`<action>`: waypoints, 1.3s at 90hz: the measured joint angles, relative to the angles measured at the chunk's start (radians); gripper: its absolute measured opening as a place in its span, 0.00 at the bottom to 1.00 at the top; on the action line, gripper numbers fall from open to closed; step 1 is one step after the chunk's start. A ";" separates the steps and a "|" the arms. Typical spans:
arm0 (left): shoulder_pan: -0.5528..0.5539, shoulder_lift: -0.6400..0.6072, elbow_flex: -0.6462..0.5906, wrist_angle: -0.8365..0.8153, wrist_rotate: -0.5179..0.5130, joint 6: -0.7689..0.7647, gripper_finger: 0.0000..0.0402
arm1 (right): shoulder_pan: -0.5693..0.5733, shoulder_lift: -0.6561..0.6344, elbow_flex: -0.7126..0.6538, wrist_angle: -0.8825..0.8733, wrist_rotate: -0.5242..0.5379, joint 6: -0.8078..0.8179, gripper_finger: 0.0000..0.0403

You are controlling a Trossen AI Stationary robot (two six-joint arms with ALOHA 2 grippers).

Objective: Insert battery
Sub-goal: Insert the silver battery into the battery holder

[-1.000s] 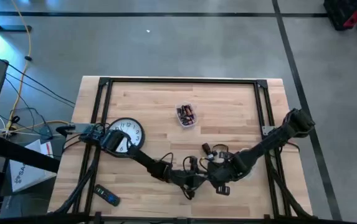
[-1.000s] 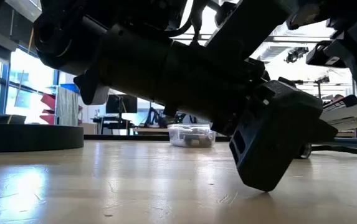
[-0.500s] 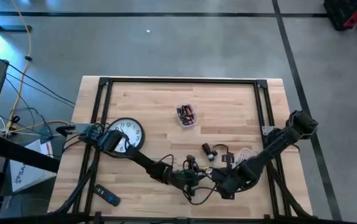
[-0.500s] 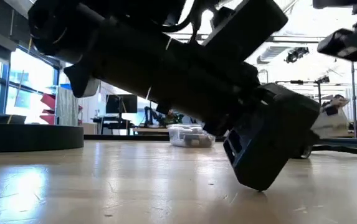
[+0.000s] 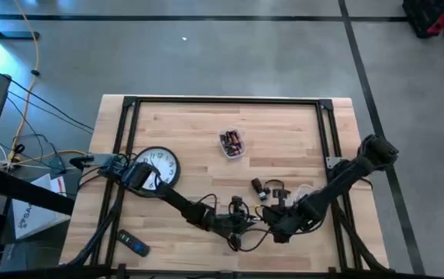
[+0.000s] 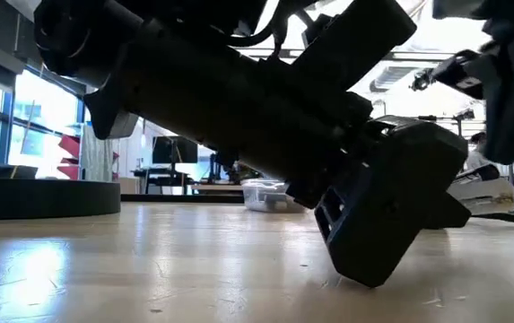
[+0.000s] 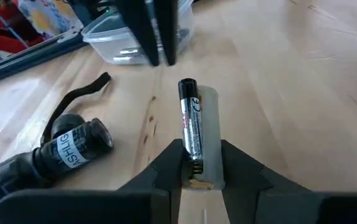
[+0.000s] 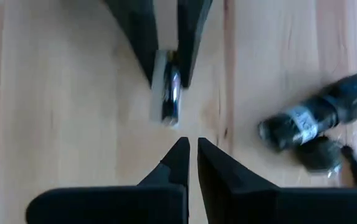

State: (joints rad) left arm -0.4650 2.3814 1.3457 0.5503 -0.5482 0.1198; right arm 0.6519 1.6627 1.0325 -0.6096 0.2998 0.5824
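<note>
Wood plank table (image 5: 283, 132), black frame rails along its edges; round white clock (image 5: 158, 165) at the left side; clear plastic tub (image 5: 232, 143) of batteries mid-table; black cylindrical flashlight (image 7: 53, 152) with strap lying beside the grippers; left gripper (image 7: 197, 163) low near the front edge, clamped on a pale holder (image 7: 208, 140) with a black battery (image 7: 190, 123) lying in it; right gripper (image 8: 188, 152) faces it just apart, fingers pinched together, holding nothing; in the low view the arms block much of the background
</note>
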 joint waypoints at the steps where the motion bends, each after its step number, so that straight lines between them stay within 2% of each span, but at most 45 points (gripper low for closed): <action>1: 0.000 0.000 0.000 0.000 0.000 -0.001 0.16 | -0.001 0.000 0.000 0.003 -0.004 -0.003 0.00; 79: -0.002 0.000 -0.002 0.028 -0.014 -0.022 0.16 | -0.013 0.058 0.000 0.118 -0.052 -0.046 0.00; 117: -0.002 0.003 -0.004 0.078 -0.017 -0.022 0.16 | -0.088 0.058 0.000 0.121 -0.192 -0.114 0.00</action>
State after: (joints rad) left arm -0.4667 2.3844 1.3414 0.6282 -0.5651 0.0974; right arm 0.5636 1.7210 1.0325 -0.4884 0.1082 0.4683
